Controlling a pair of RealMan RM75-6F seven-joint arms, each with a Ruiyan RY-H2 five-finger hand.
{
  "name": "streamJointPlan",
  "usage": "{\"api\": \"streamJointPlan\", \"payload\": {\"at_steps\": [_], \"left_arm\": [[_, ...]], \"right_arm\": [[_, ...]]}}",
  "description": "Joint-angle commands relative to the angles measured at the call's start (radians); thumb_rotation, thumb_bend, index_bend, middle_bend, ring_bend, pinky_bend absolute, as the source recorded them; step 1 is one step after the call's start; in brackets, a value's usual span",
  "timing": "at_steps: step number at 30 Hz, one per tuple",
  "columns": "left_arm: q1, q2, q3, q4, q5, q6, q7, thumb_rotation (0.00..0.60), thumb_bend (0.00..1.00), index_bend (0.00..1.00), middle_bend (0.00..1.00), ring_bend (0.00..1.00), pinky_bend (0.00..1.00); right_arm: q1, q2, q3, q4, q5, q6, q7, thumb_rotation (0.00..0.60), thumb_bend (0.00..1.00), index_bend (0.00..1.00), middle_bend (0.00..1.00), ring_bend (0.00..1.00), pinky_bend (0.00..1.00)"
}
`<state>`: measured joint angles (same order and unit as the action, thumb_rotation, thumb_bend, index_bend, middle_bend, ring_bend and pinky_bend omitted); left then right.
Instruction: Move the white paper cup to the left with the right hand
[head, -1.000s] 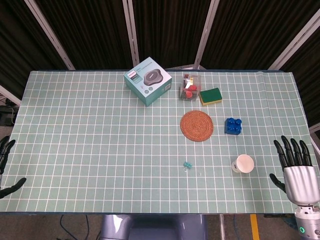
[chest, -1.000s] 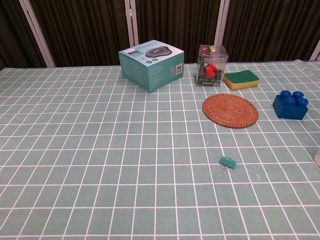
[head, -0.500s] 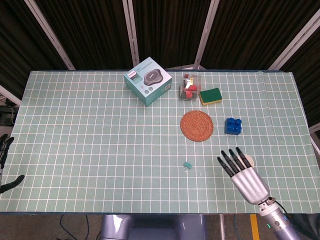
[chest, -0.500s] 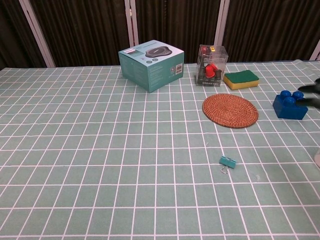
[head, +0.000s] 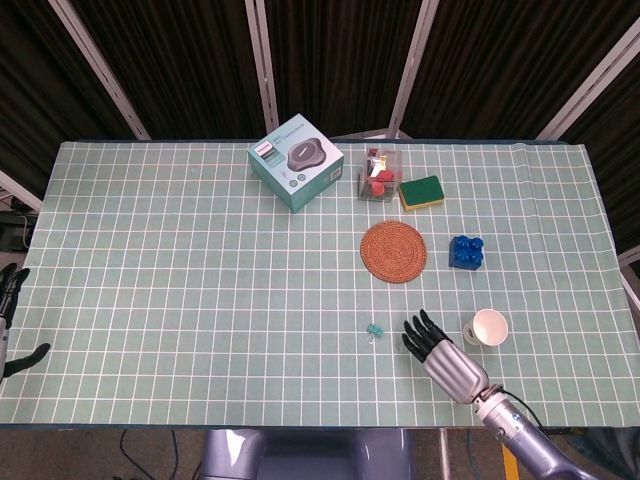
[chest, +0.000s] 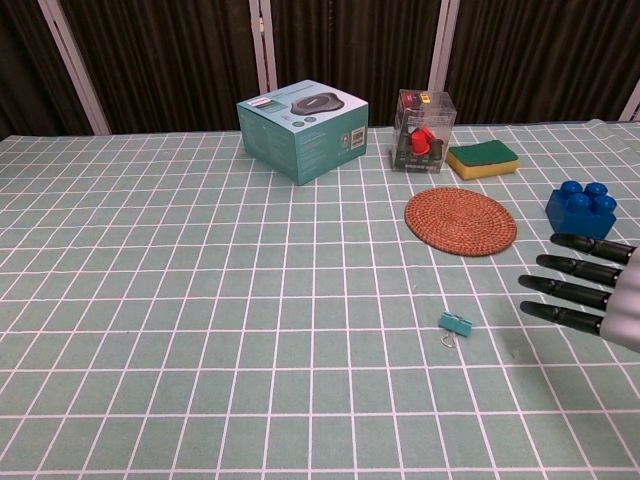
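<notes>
White paper cup (head: 488, 327) is seen upright on the green gridded tablecloth (head: 200, 260), near the front right, below the blue toy brick (head: 466, 251). Right hand (head: 440, 349) is placed just left of the cup, apart from it, fingers (chest: 575, 294) extended and spread, nothing grasped. A teal binder clip (head: 375, 331) lies left of the hand. Left hand (head: 10, 325) is glimpsed at the far left edge; its finger state cannot be told.

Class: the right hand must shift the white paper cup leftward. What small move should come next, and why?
Probably swing the right hand back right, around the white paper cup. It lies open on the cup's left, not touching it, so it can neither grasp nor push leftward.
</notes>
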<state>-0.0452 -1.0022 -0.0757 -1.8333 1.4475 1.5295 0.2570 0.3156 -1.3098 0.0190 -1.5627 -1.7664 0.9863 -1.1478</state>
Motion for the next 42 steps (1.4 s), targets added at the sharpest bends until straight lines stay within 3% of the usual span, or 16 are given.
{"api": "streamJointPlan", "payload": {"at_steps": [1, 11, 17, 20, 22, 27, 37, 39, 42], "left_arm": [[0.0, 0.0, 0.002, -0.001, 0.002, 0.001, 0.001, 0.6, 0.0, 0.0, 0.0, 0.0, 0.0], [0.0, 0.0, 0.008, -0.005, 0.01, 0.004, 0.003, 0.6, 0.0, 0.0, 0.0, 0.0, 0.0], [-0.003, -0.001, 0.009, -0.005, 0.008, 0.0, 0.005, 0.6, 0.0, 0.0, 0.0, 0.0, 0.0], [-0.003, -0.002, 0.009, -0.005, 0.008, 0.002, 0.008, 0.6, 0.0, 0.0, 0.0, 0.0, 0.0], [-0.003, -0.003, 0.01, -0.005, 0.007, 0.001, 0.008, 0.6, 0.0, 0.0, 0.0, 0.0, 0.0], [-0.006, -0.003, 0.012, -0.006, 0.003, -0.009, 0.004, 0.6, 0.0, 0.0, 0.0, 0.0, 0.0], [-0.009, -0.001, 0.014, -0.006, 0.002, -0.011, 0.001, 0.6, 0.0, 0.0, 0.0, 0.0, 0.0], [-0.009, -0.001, 0.014, -0.006, 0.002, -0.011, -0.001, 0.6, 0.0, 0.0, 0.0, 0.0, 0.0], [-0.01, 0.0, 0.014, -0.007, 0.003, -0.011, -0.002, 0.6, 0.0, 0.0, 0.0, 0.0, 0.0]], "right_arm": [[-0.017, -0.003, 0.016, 0.016, 0.054, -0.007, -0.079, 0.6, 0.0, 0.0, 0.0, 0.0, 0.0], [-0.039, -0.005, 0.028, 0.052, 0.157, 0.017, -0.171, 0.6, 0.0, 0.0, 0.0, 0.0, 0.0], [-0.027, -0.024, 0.018, 0.122, 0.159, 0.027, -0.165, 0.6, 0.0, 0.0, 0.0, 0.0, 0.03], [-0.018, -0.04, 0.006, 0.171, 0.139, 0.042, -0.14, 0.6, 0.0, 0.0, 0.03, 0.0, 0.15], [-0.015, -0.047, -0.001, 0.191, 0.133, 0.047, -0.12, 0.6, 0.0, 0.03, 0.11, 0.0, 0.25], [-0.004, -0.059, -0.013, 0.235, 0.105, 0.064, -0.084, 0.6, 0.11, 0.14, 0.28, 0.07, 0.35], [0.025, -0.065, -0.045, 0.288, 0.022, 0.143, 0.124, 0.6, 0.21, 0.26, 0.42, 0.22, 0.49], [0.04, -0.059, -0.035, 0.265, 0.008, 0.184, 0.271, 0.6, 0.21, 0.26, 0.43, 0.23, 0.51], [0.052, -0.053, -0.027, 0.253, 0.004, 0.21, 0.389, 0.6, 0.21, 0.26, 0.43, 0.23, 0.52]]}}
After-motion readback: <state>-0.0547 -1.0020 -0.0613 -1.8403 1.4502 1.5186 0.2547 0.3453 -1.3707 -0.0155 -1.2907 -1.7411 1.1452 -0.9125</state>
